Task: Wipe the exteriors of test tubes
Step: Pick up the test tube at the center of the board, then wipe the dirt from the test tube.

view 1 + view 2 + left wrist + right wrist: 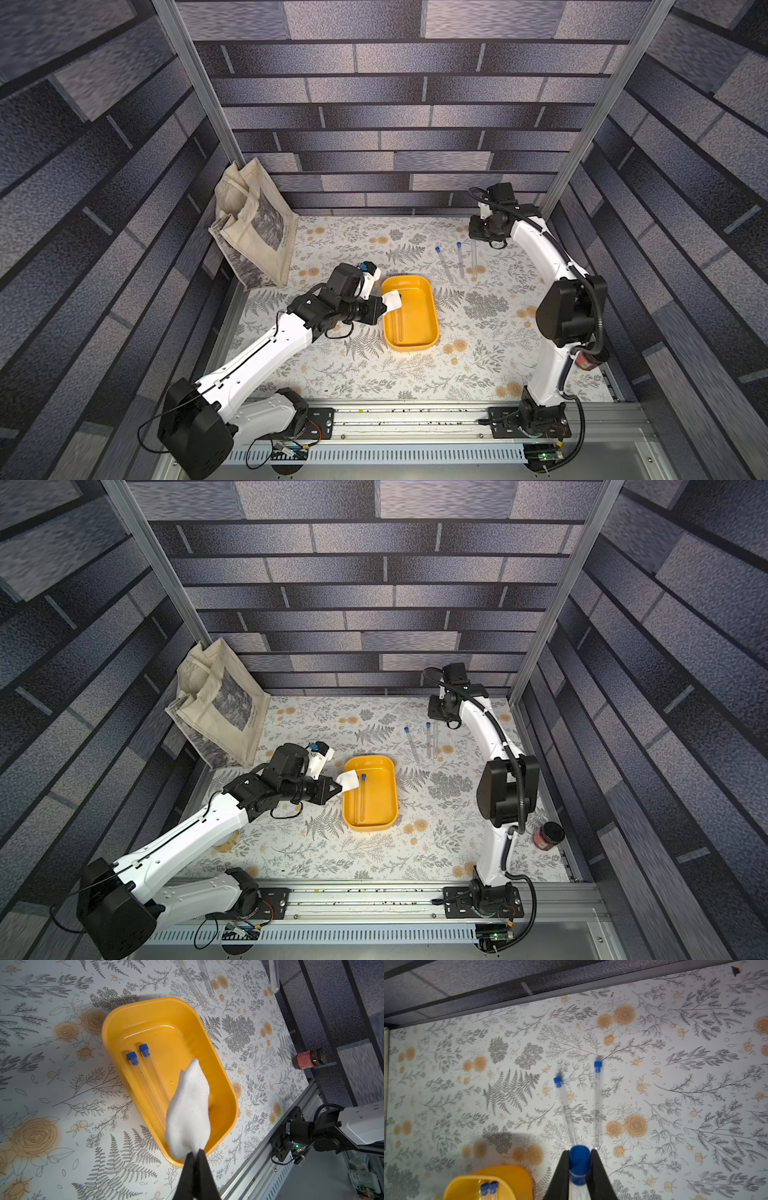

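My left gripper [195, 1153] is shut on a bunched white cloth [189, 1109] that hangs over the far-left part of the yellow tray [187, 1028]. Two capped test tubes [145, 1084] lie side by side in that tray, partly hidden by the cloth. At the far right, my right gripper [579, 1152] is shut on the blue cap of a third test tube [473, 259]. Two more test tubes [564, 1109] [597, 1101] lie on the floral table just to the left of it. In both top views the left gripper [384, 305] sits at the tray's left rim.
A beige tote bag [253, 232] leans against the back-left wall. A dark-lidded red jar [548, 835] stands at the table's right edge behind the right arm. A metal rail [415, 415] runs along the front edge.
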Robot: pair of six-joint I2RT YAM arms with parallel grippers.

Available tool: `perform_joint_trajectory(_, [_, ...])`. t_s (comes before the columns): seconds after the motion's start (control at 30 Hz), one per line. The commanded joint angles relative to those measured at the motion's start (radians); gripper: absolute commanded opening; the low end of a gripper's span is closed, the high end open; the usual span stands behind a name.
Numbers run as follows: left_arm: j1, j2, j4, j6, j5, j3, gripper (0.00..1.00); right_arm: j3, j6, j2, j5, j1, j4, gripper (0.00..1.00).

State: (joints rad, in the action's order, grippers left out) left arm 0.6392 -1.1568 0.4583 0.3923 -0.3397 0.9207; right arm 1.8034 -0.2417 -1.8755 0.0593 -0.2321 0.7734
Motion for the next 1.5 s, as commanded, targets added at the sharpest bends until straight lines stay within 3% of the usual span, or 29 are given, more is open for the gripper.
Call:
perform_joint_trajectory(0.0, [0.054,-0.028,-0.051,0.007,0.025,0.051,0.01,-0.11,-0.052,0.098,0.041,-0.081,-0.073,0.07])
perform_joint_trajectory(0.3, [0.164,-0.121,-0.183,0.0,-0.027,0.068,0.01,-0.429,-0.225,0.301,0.172,-0.243,-0.332,0.07])
perform_joint_trajectory(0.67, [0.209,-0.173,-0.272,0.0,-0.074,0.04,0.0,-0.7,-0.372,0.442,0.244,-0.291,-0.573,0.08])
perform_joint_trajectory(1.03, [0.207,-0.228,-0.286,-0.008,-0.056,0.021,0.0,-0.808,-0.346,0.552,0.224,-0.295,-0.555,0.09])
perform_joint_trajectory(1.47, [0.185,-0.265,-0.243,-0.033,-0.041,0.074,0.0,-0.961,-0.198,0.653,0.136,-0.366,-0.689,0.12])
